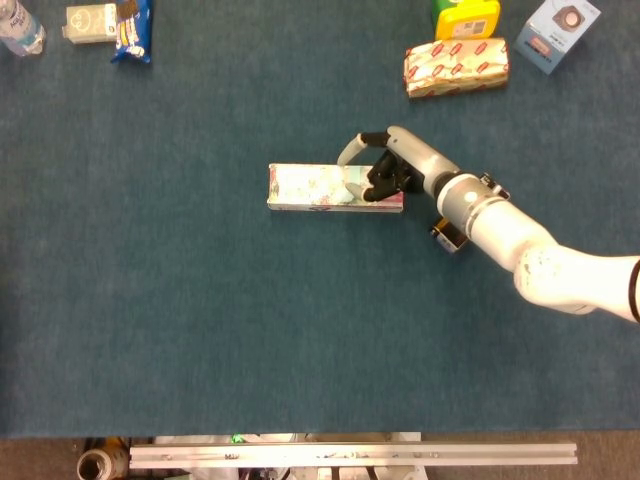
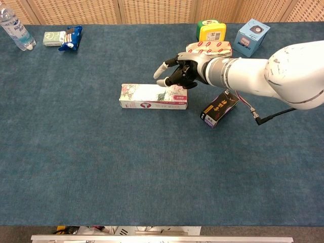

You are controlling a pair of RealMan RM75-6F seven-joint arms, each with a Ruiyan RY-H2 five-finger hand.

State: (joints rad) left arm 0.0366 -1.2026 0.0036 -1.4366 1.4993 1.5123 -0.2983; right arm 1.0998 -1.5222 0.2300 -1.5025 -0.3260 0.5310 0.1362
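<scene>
Chest view shows your right hand [image 2: 178, 72] hovering just above the right end of the long floral box [image 2: 153, 96], palm down, fingers spread and lightly curved toward the left. The hand holds nothing: it is released, and its fingertips [image 2: 162, 82] sit a little over the box top without clearly pressing on it. In the head view the same right hand [image 1: 385, 170] lies over that same end of the floral box [image 1: 333, 188], one pale finger arching out past the box's far edge. Your forearm runs back from the hand toward the right, wrist roughly level, the white upper arm filling the right edge of both views.

The box lies flat on the blue worktop [image 2: 101, 162], its long side stretching away to the left of the hand.

Just behind the wrist, under the forearm, a small dark box [image 2: 218, 108] with yellow lettering lies tilted on the worktop. Beyond the hand sit a red-patterned packet [image 2: 208, 49], then a yellow and green container [image 2: 211, 31] and a light blue box [image 2: 251, 37]. Far off to the left of the hand stand a water bottle [image 2: 16, 30], a small pale pack [image 2: 51, 38] and a blue snack bag [image 2: 71, 38].

Your left hand shows in neither view.
</scene>
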